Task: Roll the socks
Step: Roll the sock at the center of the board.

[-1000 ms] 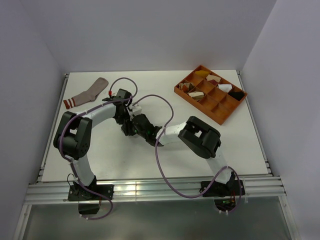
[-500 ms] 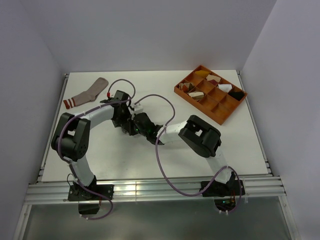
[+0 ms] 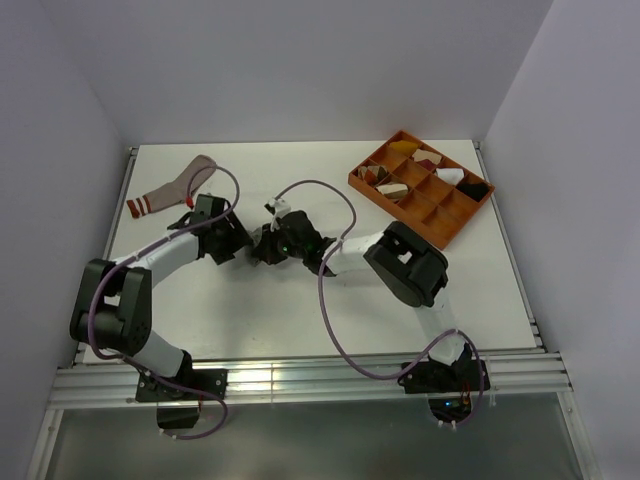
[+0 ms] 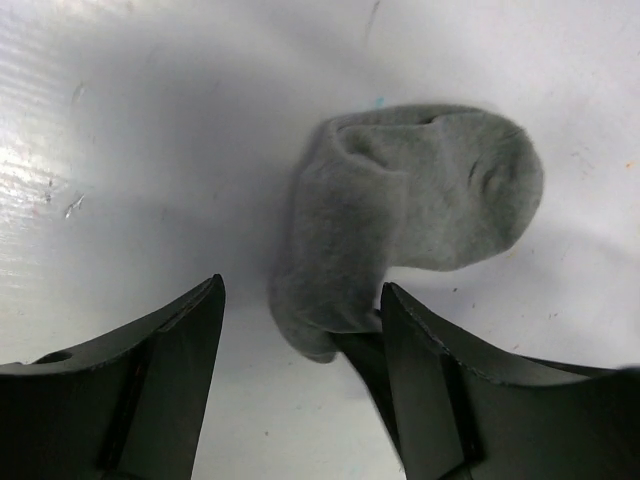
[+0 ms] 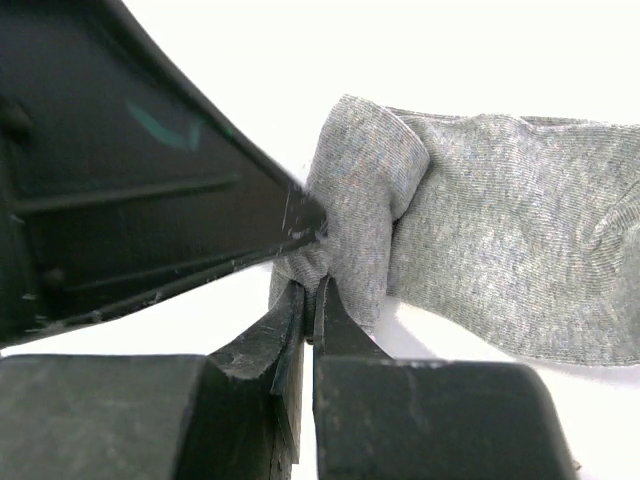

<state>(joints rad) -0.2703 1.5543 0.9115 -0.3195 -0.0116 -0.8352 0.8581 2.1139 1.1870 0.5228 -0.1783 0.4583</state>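
Note:
The grey sock (image 4: pixel 420 195) lies bunched on the white table, one end folded over into a thick roll (image 5: pixel 365 200). My right gripper (image 5: pixel 312 285) is shut on the lower fold of that roll. My left gripper (image 4: pixel 300 290) is open just short of the sock's rolled end and holds nothing, with its right finger (image 4: pixel 450 390) next to the right gripper's tip. From above, both grippers (image 3: pixel 243 247) (image 3: pixel 268 243) meet at the table's middle left and cover the grey sock. The pinkish-tan sock (image 3: pixel 172 187) with red and white cuff stripes lies flat at the far left.
An orange divided tray (image 3: pixel 395 213) with small cloth bundles stands at the back right. Purple cables loop over both arms. White walls close the table on three sides.
The right gripper has shut on the grey sock's fold. The left gripper has opened off the sock, and the left arm has swung back towards the left.

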